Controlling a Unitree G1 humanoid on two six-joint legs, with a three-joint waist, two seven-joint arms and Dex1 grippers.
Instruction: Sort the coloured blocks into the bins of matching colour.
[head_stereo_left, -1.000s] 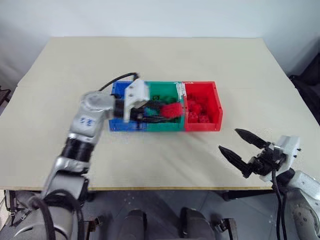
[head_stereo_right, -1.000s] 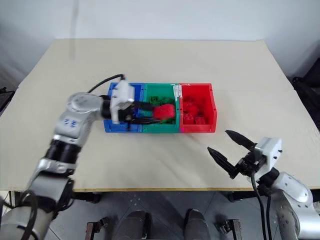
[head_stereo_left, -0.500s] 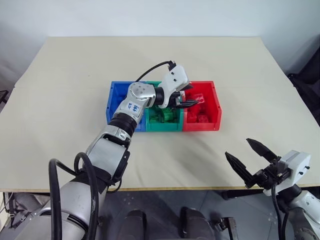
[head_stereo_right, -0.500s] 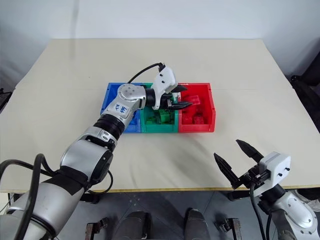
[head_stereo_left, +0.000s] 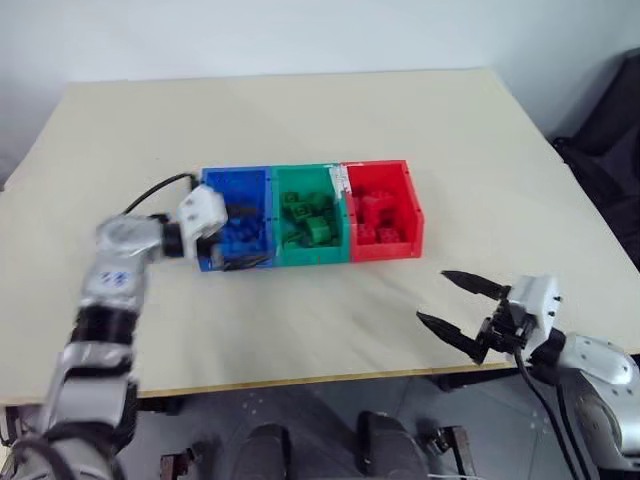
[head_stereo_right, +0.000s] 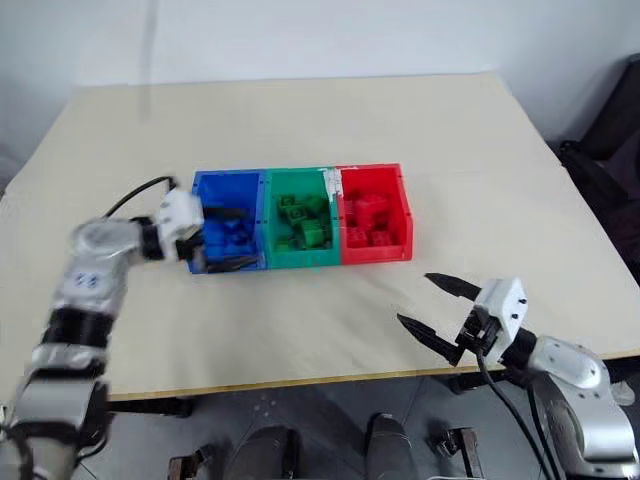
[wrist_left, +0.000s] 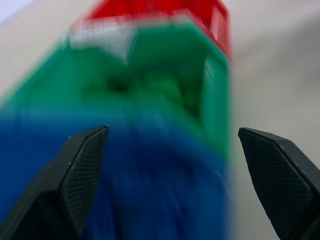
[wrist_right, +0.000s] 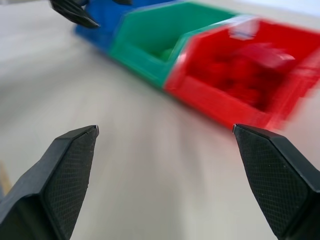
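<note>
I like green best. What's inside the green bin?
Several green blocks lie in a heap inside the green bin. Its front wall hides the floor nearest the robot, so more could sit there.

You have a pale beige desk (head_stereo_left: 300, 110) with a smooth, plain top. Behind its far edge stands a light wall (head_stereo_left: 300, 35). Off its right side, near the far corner, you see something dark (head_stereo_left: 610, 150), too unclear to name.

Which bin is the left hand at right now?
The blue bin, at the row's left end. The left hand sits open at its front left part; the green bin and red bin lie further right.
</note>
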